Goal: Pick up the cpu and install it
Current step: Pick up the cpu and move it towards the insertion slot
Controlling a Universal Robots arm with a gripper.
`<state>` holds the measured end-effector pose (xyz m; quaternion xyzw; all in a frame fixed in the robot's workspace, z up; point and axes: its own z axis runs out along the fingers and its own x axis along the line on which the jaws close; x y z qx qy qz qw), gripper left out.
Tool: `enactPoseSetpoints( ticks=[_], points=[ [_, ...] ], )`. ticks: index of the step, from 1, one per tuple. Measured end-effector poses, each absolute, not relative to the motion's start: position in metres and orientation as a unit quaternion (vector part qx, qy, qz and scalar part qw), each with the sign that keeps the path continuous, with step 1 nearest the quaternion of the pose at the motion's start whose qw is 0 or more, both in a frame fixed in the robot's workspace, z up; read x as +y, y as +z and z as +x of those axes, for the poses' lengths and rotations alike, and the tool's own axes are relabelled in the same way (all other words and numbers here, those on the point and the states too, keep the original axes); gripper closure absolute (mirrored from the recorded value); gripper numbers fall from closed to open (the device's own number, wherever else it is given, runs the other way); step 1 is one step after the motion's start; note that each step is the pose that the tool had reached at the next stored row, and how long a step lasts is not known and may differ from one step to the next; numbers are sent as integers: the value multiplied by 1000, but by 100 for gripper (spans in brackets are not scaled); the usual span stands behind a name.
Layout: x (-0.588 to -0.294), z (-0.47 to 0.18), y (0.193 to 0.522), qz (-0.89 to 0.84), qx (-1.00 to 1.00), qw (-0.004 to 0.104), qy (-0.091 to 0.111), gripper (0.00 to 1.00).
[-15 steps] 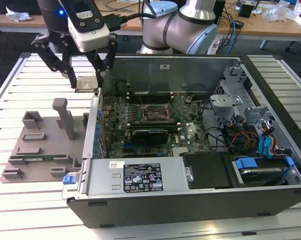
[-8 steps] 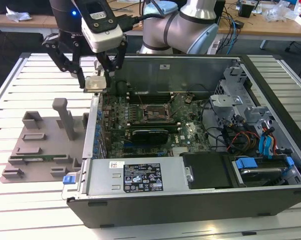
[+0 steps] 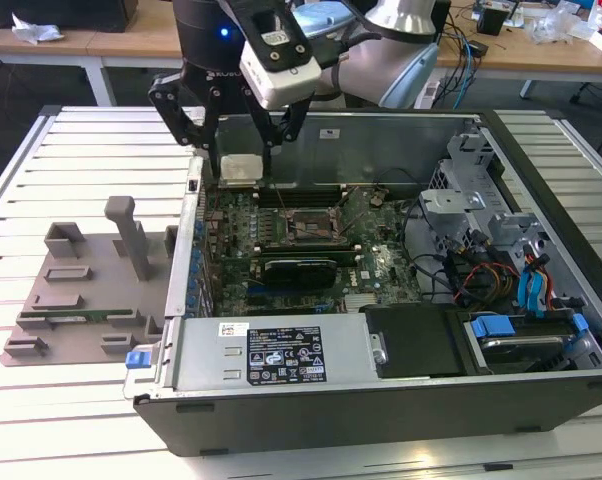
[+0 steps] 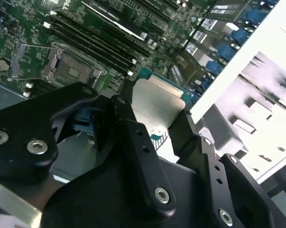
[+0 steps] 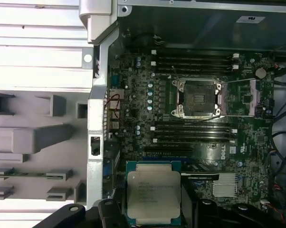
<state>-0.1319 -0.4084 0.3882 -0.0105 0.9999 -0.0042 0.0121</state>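
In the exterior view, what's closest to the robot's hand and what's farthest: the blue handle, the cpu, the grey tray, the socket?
1. cpu: held in the hand, above the board.
2. socket: on the board, toward the exterior view's right.
3. grey tray: outside the case, exterior view's left.
4. blue handle: far end of the case, exterior view's right.

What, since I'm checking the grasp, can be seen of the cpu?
The cpu is a small flat square chip: silver-grey metal lid with faint print, thin green border. The pincer grips two opposite edges, holding it roughly level in the air above the motherboard inside the open case, apart from the empty socket.
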Motion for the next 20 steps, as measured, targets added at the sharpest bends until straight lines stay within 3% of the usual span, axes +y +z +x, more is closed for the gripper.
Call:
enactPoseSetpoints(
  ticks=[20],
  points=[
    [-407,-98,380,-10,1000,12,-4,45]
  ],
)
